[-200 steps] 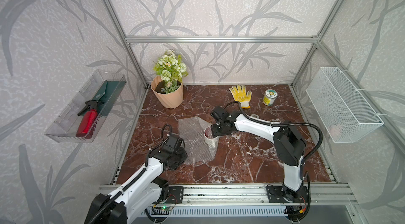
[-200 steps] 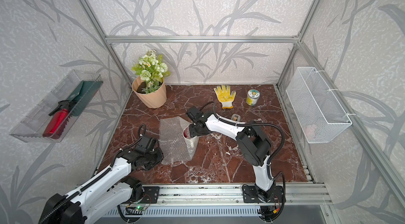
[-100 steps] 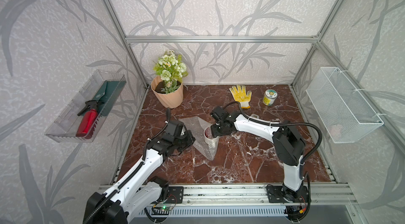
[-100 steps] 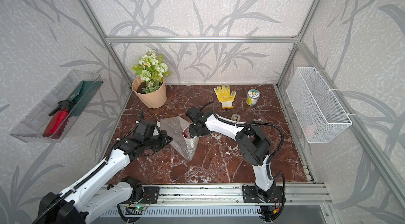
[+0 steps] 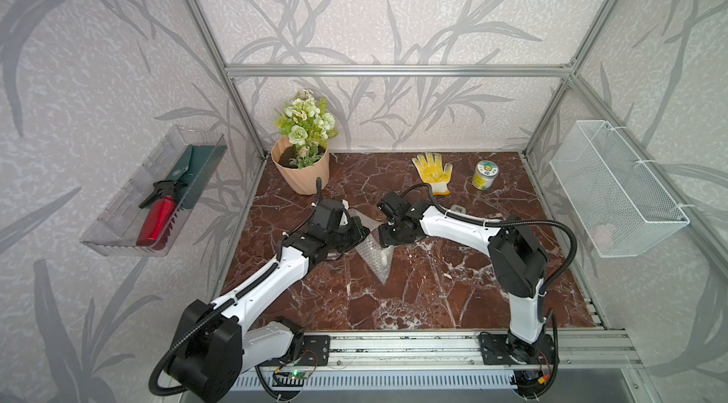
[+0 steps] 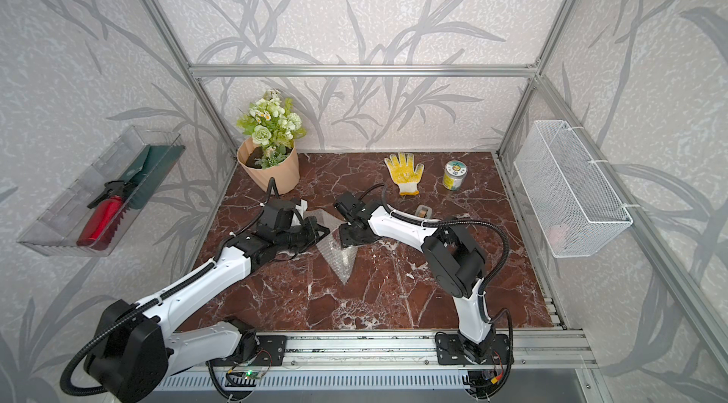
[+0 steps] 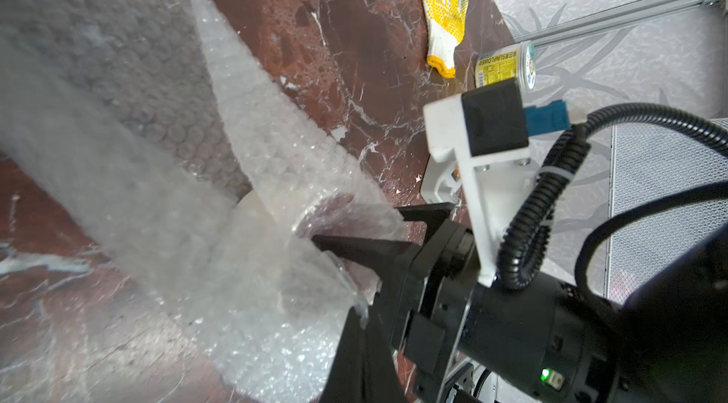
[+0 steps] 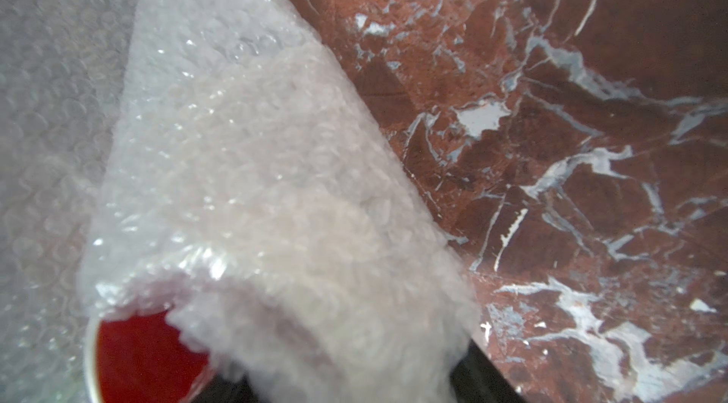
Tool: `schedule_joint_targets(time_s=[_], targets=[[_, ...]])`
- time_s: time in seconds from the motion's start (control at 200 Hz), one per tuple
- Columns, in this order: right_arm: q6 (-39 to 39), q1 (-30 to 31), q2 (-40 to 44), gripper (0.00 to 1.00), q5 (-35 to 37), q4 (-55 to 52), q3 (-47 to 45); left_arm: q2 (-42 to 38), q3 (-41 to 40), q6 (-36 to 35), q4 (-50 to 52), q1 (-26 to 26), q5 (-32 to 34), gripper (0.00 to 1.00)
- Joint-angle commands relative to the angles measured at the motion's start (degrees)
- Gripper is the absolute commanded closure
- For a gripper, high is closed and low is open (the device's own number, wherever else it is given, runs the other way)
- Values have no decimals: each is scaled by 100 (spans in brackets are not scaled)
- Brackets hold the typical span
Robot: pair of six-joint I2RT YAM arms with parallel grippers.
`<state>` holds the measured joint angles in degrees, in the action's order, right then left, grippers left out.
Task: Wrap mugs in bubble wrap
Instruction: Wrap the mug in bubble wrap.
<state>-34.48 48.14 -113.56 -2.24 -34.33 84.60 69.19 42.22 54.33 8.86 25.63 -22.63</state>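
Observation:
The bubble wrap [image 5: 376, 259] is folded up from the marble floor, and a flap of it drapes over the mug. My left gripper [image 7: 362, 342] is shut on the flap's edge. In both top views that gripper [image 5: 358, 233] sits almost against the right gripper [image 5: 388, 237]. The mug is hidden there. In the right wrist view its red inside [image 8: 145, 353] shows beside the bubble wrap [image 8: 256, 184], which covers the rest. The right gripper [image 8: 350, 385] holds the mug, with a dark finger [image 8: 484, 377] on its outer side. The left wrist view shows the mug [image 7: 252, 208] through the bubble wrap [image 7: 220, 263].
At the back stand a flower pot [image 5: 301, 168], a yellow glove [image 5: 432, 172] and a small jar [image 5: 485, 175]. A wire basket [image 5: 614, 188] hangs on the right wall. A clear tray [image 5: 118, 231] with a red bottle hangs on the left wall.
My left gripper has lifted the wrap's near-left edge and carried it back and right, over the mug. The flat sheet is now folded over. The right arm has stayed still.

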Motion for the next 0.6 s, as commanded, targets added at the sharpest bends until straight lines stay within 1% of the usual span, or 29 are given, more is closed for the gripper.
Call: schedule_joint_targets(time_s=[0.0, 0.165, 0.595], targets=[[-58, 64, -281, 38, -74, -213, -83, 175, 189, 111, -490, 43, 46, 100], [-103, 63, -296, 38, -170, -127, -136, 489, 121, 228, -970, 49, 82, 100], [-170, 59, -118, 38, -377, 4, -172, 1048, -388, 447, -1677, 118, 122, 100]])
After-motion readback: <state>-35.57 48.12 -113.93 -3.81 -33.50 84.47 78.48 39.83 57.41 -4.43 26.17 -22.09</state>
